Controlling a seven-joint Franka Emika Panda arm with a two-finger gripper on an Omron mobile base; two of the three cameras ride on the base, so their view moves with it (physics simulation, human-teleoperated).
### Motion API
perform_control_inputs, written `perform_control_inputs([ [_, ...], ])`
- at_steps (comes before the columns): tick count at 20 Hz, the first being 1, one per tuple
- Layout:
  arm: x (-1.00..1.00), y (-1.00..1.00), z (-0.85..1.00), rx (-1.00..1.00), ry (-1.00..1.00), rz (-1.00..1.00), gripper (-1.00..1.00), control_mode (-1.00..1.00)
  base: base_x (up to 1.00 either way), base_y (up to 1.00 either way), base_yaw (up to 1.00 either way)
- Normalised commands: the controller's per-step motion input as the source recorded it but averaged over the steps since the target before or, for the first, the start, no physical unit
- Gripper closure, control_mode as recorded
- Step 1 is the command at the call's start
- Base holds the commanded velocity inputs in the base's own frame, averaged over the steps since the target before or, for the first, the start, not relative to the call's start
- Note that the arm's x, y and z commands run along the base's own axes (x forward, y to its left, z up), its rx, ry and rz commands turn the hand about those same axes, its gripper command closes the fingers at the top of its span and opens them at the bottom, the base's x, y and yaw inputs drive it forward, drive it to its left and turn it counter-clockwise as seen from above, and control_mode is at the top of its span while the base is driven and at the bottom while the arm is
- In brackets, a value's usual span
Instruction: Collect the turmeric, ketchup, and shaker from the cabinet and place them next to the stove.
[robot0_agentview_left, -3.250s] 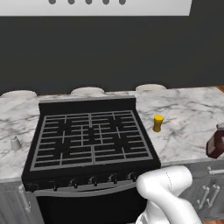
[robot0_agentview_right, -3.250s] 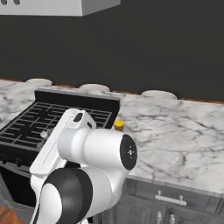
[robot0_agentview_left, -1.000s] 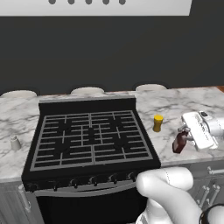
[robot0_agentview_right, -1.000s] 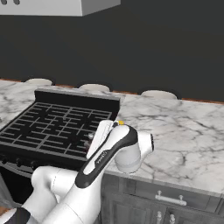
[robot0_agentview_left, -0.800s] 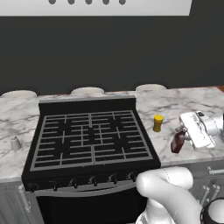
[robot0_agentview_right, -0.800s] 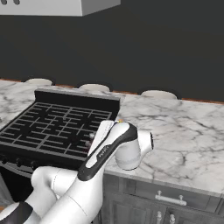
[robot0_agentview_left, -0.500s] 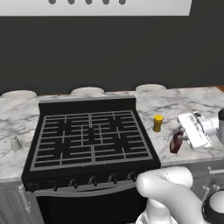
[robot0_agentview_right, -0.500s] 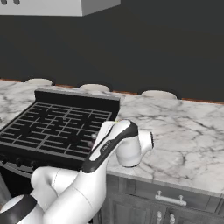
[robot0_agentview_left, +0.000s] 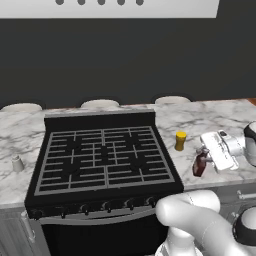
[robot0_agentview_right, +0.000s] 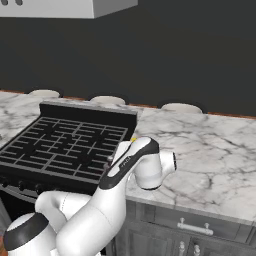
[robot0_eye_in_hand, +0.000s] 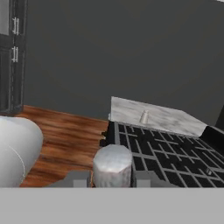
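Shaker (robot0_agentview_left: 17, 163): stands upright on the marble tabletop (robot0_agentview_left: 10, 185) left of the stove (robot0_agentview_left: 105, 160), near the range's left edge. It also appears in the hand view beyond the grates. Judged very light and rigid, with a smooth rounded top that offers little purchase; take hold across the lower body, not the dome. It would tip easily if nudged.

Stove: wide black range with iron grates, between the two tabletop sections. No task item rests on it.

Turmeric (robot0_agentview_left: 180, 141): stands upright on the tabletop just right of the stove, apart from the other items. Judged light, stiff and squat, hence stable; a side hold across the jar body below the cap would suit.

Ketchup (robot0_agentview_left: 200, 162): held by the end effector (robot0_agentview_left: 206, 156), right of the turmeric and forward of it. The bottle appears roughly upright, low over the tabletop; whether its base touches the surface cannot be told. The end effector is closed on the bottle's upper part (in the hand view the cap sits between the two finger tips). Judged moderately heavy for its slim shape, rigid and smooth-walled, and tall enough to topple; a hold this high leaves the base free to swing, so it should be set down squarely before release.
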Motion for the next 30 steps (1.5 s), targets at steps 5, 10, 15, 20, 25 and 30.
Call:
perform_control_inputs([
  [5,0.15,-0.02,-0.12,0.00,0.00,0.00,1.00,-1.00,0.00,0.00,0.00],
  [10,0.06,-0.11,-0.05,0.00,0.00,0.00,1.00,-1.00,0.00,0.00,0.00],
  [15,0.07,-0.09,-0.11,0.00,0.00,0.00,1.00,-1.00,0.00,0.00,0.00],
  [20,0.15,0.00,-0.13,0.00,0.00,0.00,1.00,-1.00,0.00,0.00,0.00],
  [25,0.19,0.00,-0.09,0.00,0.00,0.00,1.00,-1.00,0.00,0.00,0.00],
  [30,0.15,0.00,-0.10,0.00,0.00,0.00,1.00,-1.00,0.00,0.00,0.00],
])
